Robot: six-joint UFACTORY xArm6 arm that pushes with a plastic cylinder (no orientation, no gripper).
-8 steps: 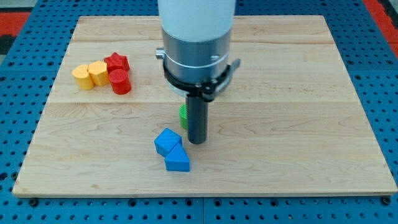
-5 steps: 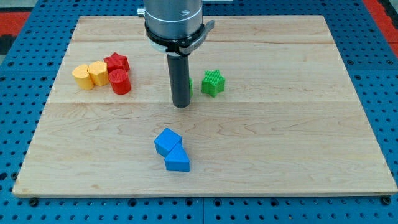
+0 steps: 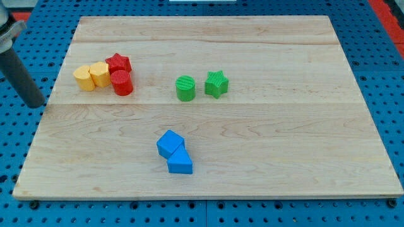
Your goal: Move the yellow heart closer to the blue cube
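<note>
Camera view: my tip (image 3: 36, 104), a bare rod grasping nothing, sits off the board's left edge; yellow heart (image 3: 99, 74) lies right of it, near top-left corner; blue cube (image 3: 169, 144) bottom-centre.

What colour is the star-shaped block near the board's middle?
Green. The star block shows clearly in the camera view, right of the green cylinder.

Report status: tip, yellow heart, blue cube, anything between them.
My tip off the board's left edge, beside the yellow heart. Blue cube toward the view's bottom centre. Yellow hexagon touches the heart.
</note>
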